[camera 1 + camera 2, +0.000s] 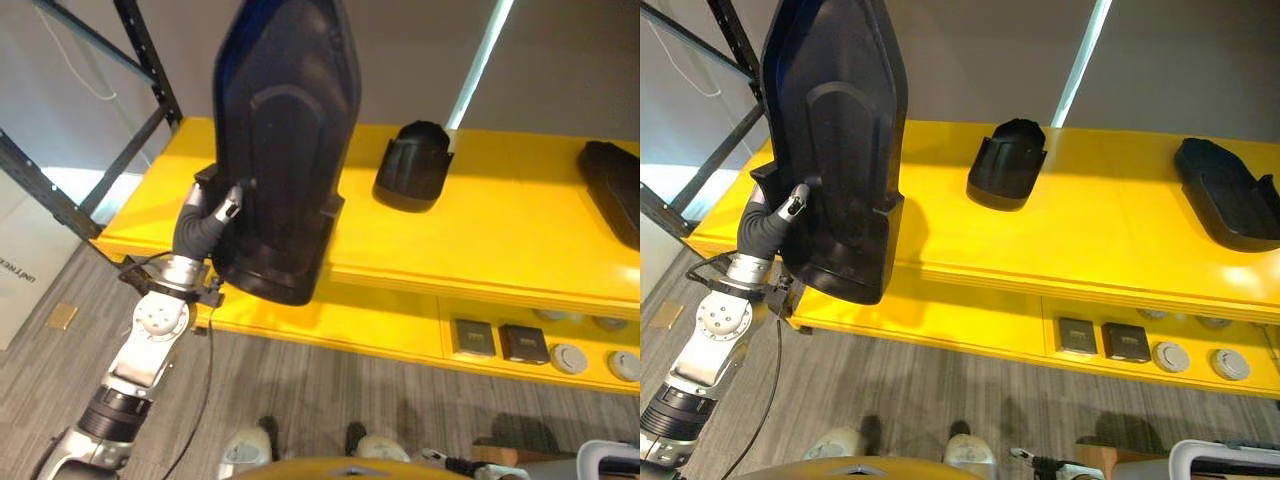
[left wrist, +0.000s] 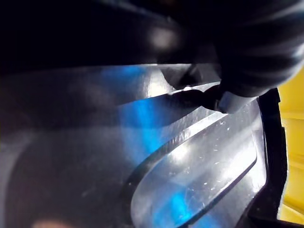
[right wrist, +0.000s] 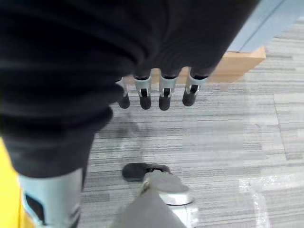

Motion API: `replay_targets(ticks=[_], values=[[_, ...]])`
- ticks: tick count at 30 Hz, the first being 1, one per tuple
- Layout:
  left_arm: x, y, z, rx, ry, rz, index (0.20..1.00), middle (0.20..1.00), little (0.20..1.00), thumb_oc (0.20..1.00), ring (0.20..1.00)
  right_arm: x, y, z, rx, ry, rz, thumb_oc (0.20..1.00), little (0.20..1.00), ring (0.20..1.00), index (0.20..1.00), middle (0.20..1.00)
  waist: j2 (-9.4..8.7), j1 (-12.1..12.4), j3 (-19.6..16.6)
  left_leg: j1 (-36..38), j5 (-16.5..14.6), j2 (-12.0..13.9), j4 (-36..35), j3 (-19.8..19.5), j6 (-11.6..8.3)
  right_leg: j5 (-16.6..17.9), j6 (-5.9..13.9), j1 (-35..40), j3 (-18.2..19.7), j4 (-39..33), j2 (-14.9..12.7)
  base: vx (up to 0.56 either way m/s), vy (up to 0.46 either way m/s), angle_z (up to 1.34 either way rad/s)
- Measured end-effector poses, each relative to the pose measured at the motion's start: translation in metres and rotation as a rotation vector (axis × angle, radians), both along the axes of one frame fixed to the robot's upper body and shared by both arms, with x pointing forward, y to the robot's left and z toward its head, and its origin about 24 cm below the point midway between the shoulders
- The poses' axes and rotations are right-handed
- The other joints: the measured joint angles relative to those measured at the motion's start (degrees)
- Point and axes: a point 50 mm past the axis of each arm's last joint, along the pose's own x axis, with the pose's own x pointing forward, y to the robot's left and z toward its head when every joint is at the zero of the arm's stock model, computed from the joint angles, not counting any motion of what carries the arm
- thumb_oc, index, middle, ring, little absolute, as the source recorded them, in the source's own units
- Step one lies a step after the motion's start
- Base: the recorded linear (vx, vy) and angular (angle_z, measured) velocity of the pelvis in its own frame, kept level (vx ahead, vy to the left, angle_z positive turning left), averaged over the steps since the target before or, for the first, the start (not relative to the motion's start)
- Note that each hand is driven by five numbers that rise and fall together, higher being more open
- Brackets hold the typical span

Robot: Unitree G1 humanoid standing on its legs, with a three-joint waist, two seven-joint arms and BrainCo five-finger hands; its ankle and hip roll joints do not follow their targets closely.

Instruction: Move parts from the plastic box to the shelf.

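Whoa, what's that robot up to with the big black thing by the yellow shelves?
The robot's left hand grips a large black moulded plastic part by its left edge, holding it upright over the front left of the yellow shelf. Two smaller black plastic parts already lie further along that top level, and small square and round items sit on the level below. The right hand hangs over the grey carpet, fingers relaxed and holding nothing.
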Motion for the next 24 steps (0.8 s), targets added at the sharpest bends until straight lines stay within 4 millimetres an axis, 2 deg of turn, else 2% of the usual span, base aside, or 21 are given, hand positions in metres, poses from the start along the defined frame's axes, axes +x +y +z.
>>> replay_targets(ticks=[2, 4, 5, 6, 7, 8, 9, 10, 11, 12, 13, 14, 15, 16, 17, 18, 19, 20, 21, 24], values=[[0.000, -0.003, -0.001, -0.023, 0.003, -0.003, 0.200, 0.200, 0.200, 0.200, 0.200, 0.001, -0.011, 0.004, -0.031, -0.010, -0.001, 1.000, 1.000, 1.000, 1.000, 1.000, 1.26, -0.7, -0.7, 0.9, 1.4, 3.3, -2.9, -0.2, -0.63, 0.4, 2.08, 0.1, 0.6, 0.1, -1.4, 0.13, 0.476, -0.04], [0.002, -0.005, 0.001, -0.023, -0.006, -0.008, 0.200, 0.200, 0.200, 0.200, 0.200, 0.005, -0.017, 0.008, -0.056, -0.007, 0.042, 1.000, 1.000, 1.000, 1.000, 1.000, 2.06, -1.0, -0.9, 0.4, 1.9, 4.5, -4.4, -0.1, -0.97, 0.6, 3.88, 0.1, 1.4, -0.1, -2.8, 0.11, 0.360, -0.14], [0.003, -0.005, 0.002, -0.024, -0.010, -0.007, 0.200, 0.200, 0.200, 0.200, 0.200, 0.000, -0.024, 0.010, -0.074, 0.014, 0.037, 1.000, 1.000, 1.000, 1.000, 1.000, 2.93, -1.1, -1.0, 1.0, 2.8, 3.6, -6.0, 0.6, 0.70, 1.2, 7.57, 1.3, 2.0, -0.4, -5.0, 0.14, 0.461, -0.21], [0.004, -0.005, 0.002, -0.022, -0.009, -0.007, 0.200, 0.200, 0.200, 0.200, 0.200, 0.000, -0.031, 0.012, -0.091, 0.015, 0.035, 1.000, 1.000, 1.000, 1.000, 1.000, 4.30, -1.7, -1.0, 1.6, 5.5, 3.1, -6.6, 1.4, 1.14, 1.5, 9.55, 2.8, 2.1, -1.1, -5.4, 0.17, 0.519, -0.26], [0.004, -0.004, -0.001, -0.019, -0.003, -0.004, 0.200, 0.200, 0.200, 0.200, 0.200, -0.004, -0.029, 0.011, -0.087, 0.022, 0.031, 1.000, 1.000, 1.000, 1.000, 1.000, 3.61, -1.5, -0.8, 2.2, 8.2, 2.1, -5.9, 2.0, -1.94, 1.9, 10.21, 3.9, 2.6, -1.8, -6.8, 0.17, 0.478, -0.09], [0.005, -0.001, -0.003, -0.008, 0.008, 0.004, 0.200, 0.200, 0.200, 0.200, 0.200, -0.010, -0.014, 0.004, -0.054, 0.027, -0.002, 1.000, 1.000, 1.000, 1.000, 1.000, 1.19, -1.1, -1.4, 2.7, 7.3, -1.1, -6.0, 2.5, -1.11, 1.6, 10.26, 4.3, 2.7, -2.3, -9.8, 0.13, 0.350, -0.06], [0.006, 0.000, 0.000, 0.011, 0.000, 0.004, 0.200, 0.200, 0.200, 0.200, 0.200, -0.010, -0.001, -0.002, -0.029, 0.022, -0.035, 1.000, 1.000, 1.000, 1.000, 1.000, -0.49, -0.6, -1.4, 2.3, 6.6, -3.2, -6.1, 1.4, -0.33, 2.0, 9.10, 3.3, 2.7, -0.9, -11.7, 0.07, 0.212, 0.03], [0.007, 0.001, 0.003, 0.039, -0.012, 0.001, 0.200, 0.200, 0.200, 0.200, 0.200, -0.010, 0.011, -0.006, 0.003, 0.009, -0.096, 1.000, 1.000, 1.000, 1.000, 1.000, -1.23, -0.1, -1.2, 2.1, 6.7, -4.7, -6.7, -0.2, 0.01, 3.5, 8.80, 1.0, 2.3, 1.9, -12.9, 0.10, 0.312, 0.09], [0.008, 0.005, 0.005, 0.085, -0.005, 0.010, 0.200, 0.200, 0.200, 0.200, 0.200, -0.012, 0.024, -0.010, 0.045, -0.011, -0.234, 1.000, 1.000, 1.000, 1.000, 1.000, -0.88, -0.5, -0.8, 1.1, 6.9, -5.0, -6.6, -0.4, 1.64, 7.9, 7.81, -1.5, 2.9, 3.7, -12.9, 0.11, 0.313, -0.01], [0.010, 0.011, 0.005, 0.129, 0.015, 0.030, 0.200, 0.200, 0.200, 0.200, 0.200, -0.011, 0.033, -0.013, 0.075, -0.026, -0.326, 1.000, 1.000, 1.000, 1.000, 1.000, -0.45, -0.8, -0.6, 1.3, 6.4, -5.4, -6.4, 0.0, 3.09, 12.6, 8.15, -3.3, 4.3, 5.7, -13.2, 0.13, 0.340, -0.17], [0.011, 0.015, 0.007, 0.153, 0.021, 0.046, 0.200, 0.200, 0.200, 0.200, 0.200, -0.012, 0.036, -0.014, 0.065, -0.031, -0.330, 1.000, 1.000, 1.000, 1.000, 1.000, -0.18, -0.8, -0.4, 2.5, 5.3, -6.2, -6.6, 1.4, 4.86, 15.8, 9.05, -5.7, 3.5, 9.0, -14.5, 0.12, 0.219, -0.40], [0.011, 0.017, 0.006, 0.150, 0.022, 0.060, 0.200, 0.200, 0.200, 0.200, 0.200, -0.013, 0.035, -0.014, 0.049, -0.029, -0.305, 1.000, 1.000, 1.000, 1.000, 1.000, -0.17, -0.7, -0.3, 3.3, 4.8, -6.9, -6.7, 2.9, 5.69, 16.6, 9.39, -6.8, 2.3, 10.3, -15.0, 0.13, 0.159, -0.70], [0.010, 0.022, 0.004, 0.143, 0.034, 0.091, 0.200, 0.200, 0.200, 0.200, 0.200, -0.010, 0.033, -0.013, 0.029, -0.034, -0.240, 1.000, 1.000, 1.000, 1.000, 1.000, 0.17, -0.4, -0.2, 3.9, 4.0, -6.7, -6.9, 5.1, 6.33, 13.5, 10.86, -8.5, 0.1, 12.3, -14.2, 0.13, 0.060, -0.84], [0.010, 0.031, 0.000, 0.140, 0.051, 0.131, 0.200, 0.200, 0.200, 0.200, 0.200, -0.006, 0.033, -0.012, 0.017, -0.048, -0.178, 1.000, 1.000, 1.000, 1.000, 1.000, 0.43, -0.5, -0.1, 4.1, 3.6, -6.4, -6.9, 6.5, 6.48, 8.7, 9.91, -10.5, -2.0, 15.1, -12.1, 0.09, -0.006, -0.76], [0.012, 0.037, -0.003, 0.137, 0.075, 0.165, 0.200, 0.200, 0.200, 0.200, 0.200, -0.006, 0.033, -0.012, 0.013, -0.049, -0.146, 1.000, 1.000, 1.000, 1.000, 1.000, 0.31, -1.1, -0.2, 3.7, 3.5, -6.1, -6.8, 6.5, 6.24, 4.5, 9.42, -11.2, -1.2, 14.7, -8.5, 0.07, -0.039, -0.27], [0.014, 0.041, -0.006, 0.133, 0.098, 0.196, 0.200, 0.200, 0.200, 0.200, 0.200, -0.011, 0.032, -0.012, 0.014, -0.049, -0.144, 1.000, 1.000, 1.000, 1.000, 1.000, -0.07, -2.1, -0.3, 3.1, 3.6, -6.0, -6.8, 5.8, 6.12, 2.0, 8.81, -11.1, 0.8, 12.1, -4.6, 0.05, -0.051, 0.18], [0.016, 0.044, -0.009, 0.129, 0.115, 0.222, 0.200, 0.200, 0.200, 0.200, 0.200, -0.013, 0.030, -0.012, 0.008, -0.047, -0.142, 1.000, 1.000, 1.000, 1.000, 1.000, -0.42, -2.7, -0.5, 2.0, 3.6, -6.2, -6.8, 5.0, 6.09, 1.0, 8.13, -11.1, 2.6, 8.4, -1.7, 0.06, -0.057, 0.42], [0.016, 0.044, -0.010, 0.125, 0.128, 0.235, 0.200, 0.200, 0.200, 0.200, 0.200, -0.019, 0.027, -0.012, 0.005, -0.032, -0.142, 1.000, 1.000, 1.000, 1.000, 1.000, -0.75, -3.2, -0.7, 1.2, 3.7, -6.8, -6.8, 4.4, 6.05, 1.4, 6.86, -11.2, 3.6, 5.4, -0.1, 0.09, -0.108, 0.58], [0.017, 0.042, -0.019, 0.091, 0.177, 0.260, 0.200, 0.200, 0.200, 0.200, 0.200, -0.038, 0.018, -0.012, -0.017, 0.029, -0.129, 1.000, 1.000, 1.000, 1.000, 1.000, 0.24, -3.9, -0.4, 0.4, 4.2, -7.1, -6.8, 3.0, 5.77, 4.6, 4.40, -8.8, 3.5, 0.1, 0.7, 0.05, -0.111, 0.38], [0.017, 0.047, -0.031, 0.072, 0.232, 0.312, 0.200, 0.200, 0.200, 0.200, 0.200, -0.045, 0.020, -0.013, -0.006, 0.061, -0.069, 1.000, 1.000, 1.000, 1.000, 1.000, 1.53, -3.5, -0.1, 0.3, 4.4, -6.9, -6.6, 3.2, 5.38, 7.9, 3.65, -6.3, 3.5, -5.7, 1.7, -0.02, -0.070, 0.04]])
